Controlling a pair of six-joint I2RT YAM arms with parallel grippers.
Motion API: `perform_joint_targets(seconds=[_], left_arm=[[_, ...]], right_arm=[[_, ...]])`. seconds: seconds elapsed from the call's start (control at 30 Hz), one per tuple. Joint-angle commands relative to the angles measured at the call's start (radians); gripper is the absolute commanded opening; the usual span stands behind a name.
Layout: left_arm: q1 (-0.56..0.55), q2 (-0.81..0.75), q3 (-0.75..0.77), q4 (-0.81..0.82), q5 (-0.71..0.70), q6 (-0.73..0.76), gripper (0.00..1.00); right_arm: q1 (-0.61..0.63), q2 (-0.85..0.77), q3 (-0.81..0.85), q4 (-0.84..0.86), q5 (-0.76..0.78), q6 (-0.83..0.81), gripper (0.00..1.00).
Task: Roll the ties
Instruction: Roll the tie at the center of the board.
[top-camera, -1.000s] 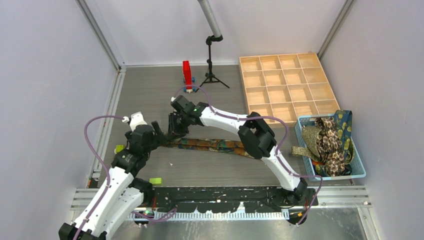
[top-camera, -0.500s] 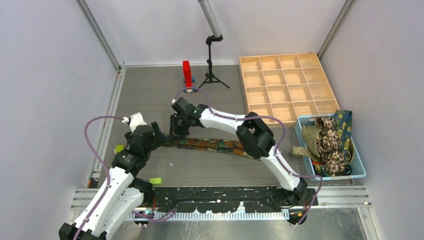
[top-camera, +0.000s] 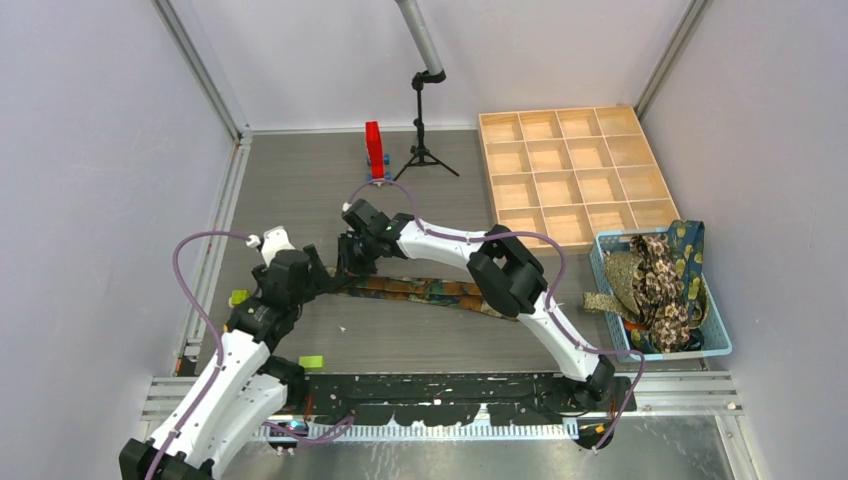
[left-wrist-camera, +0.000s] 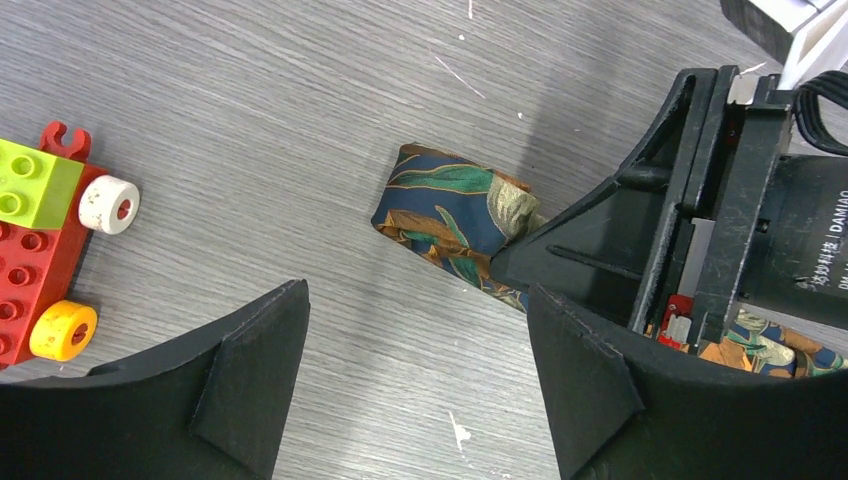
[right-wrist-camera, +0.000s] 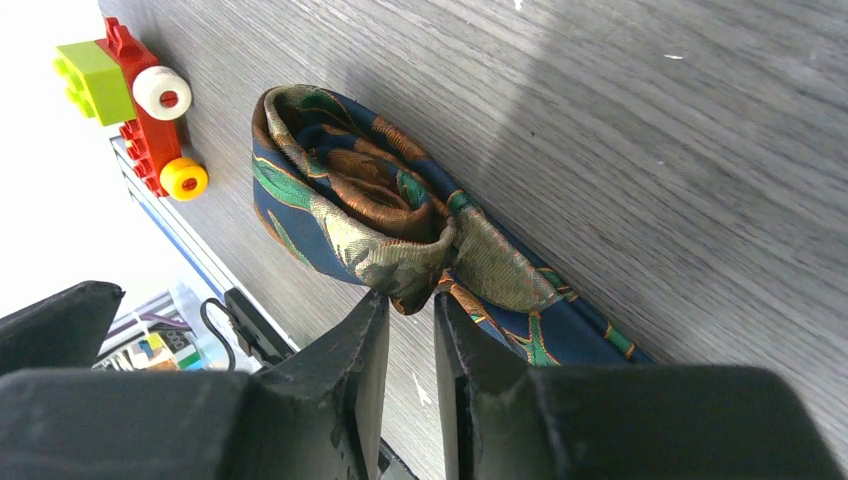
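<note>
right claw (right-wrist-camera: 410, 300) gripped tie (right-wrist-camera: 340, 190) roll, had barely moved in top view | left claw (left-wrist-camera: 415, 300) hung released beside it | rolling looked barely begun

I'm driving from afar in what looks like a robotics lab cell: a grey wood-grain table (top-camera: 300, 190) boxed in by plain pale walls (top-camera: 90, 150) and aluminium rails (top-camera: 200, 70). A small black tripod (top-camera: 420, 120) stands on the tabletop beneath an overhead pole (top-camera: 418, 35), all test-bench fittings.

Sheeny woven cloth tie (right-wrist-camera: 340, 195) on matt wood-grain table (right-wrist-camera: 700, 120).
</note>
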Motion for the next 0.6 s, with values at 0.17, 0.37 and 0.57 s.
perform_joint_targets(seconds=[0.17,0.37,0.57], left_arm=[[-0.003,0.064,0.048,-0.020,-0.044,-0.041,0.75],[-0.003,0.108,0.093,-0.019,0.003,0.017,0.72],[-0.003,0.205,0.152,0.005,0.075,0.115,0.66]], right_arm=[[0.003,-0.098,-0.009,0.000,-0.016,-0.058,0.34],[-0.007,-0.175,-0.088,0.008,0.003,-0.074,0.34],[-0.023,-0.205,-0.170,0.054,-0.002,-0.068,0.34]])
